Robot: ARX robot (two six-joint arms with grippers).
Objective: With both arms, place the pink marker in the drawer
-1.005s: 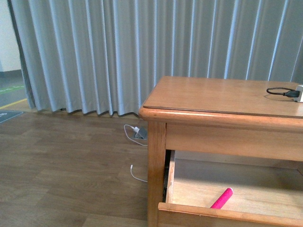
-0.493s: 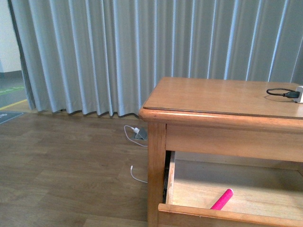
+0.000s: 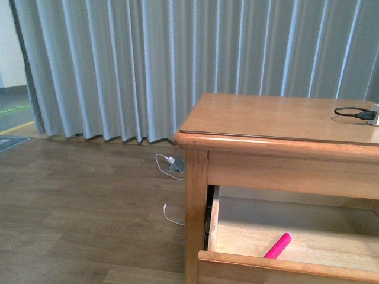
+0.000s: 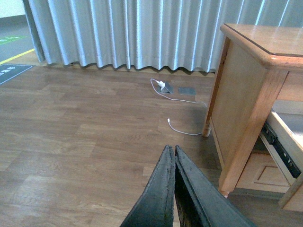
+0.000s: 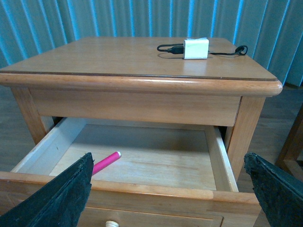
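Pink marker (image 5: pixel 106 162) lies in your open drawer (image 5: pixel 142 191) (only closing remains, I'd judge); right gripper (image 5: pixel 168 161) gapes, left gripper (image 4: pixel 174 149) pinched empty.

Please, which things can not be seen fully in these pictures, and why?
Pink marker: lower end hidden by the drawer front, front view; by a right gripper finger, right wrist view.
Drawer knob: cut by the picture edge, right wrist view.
White charger: cut by the edge, front view.
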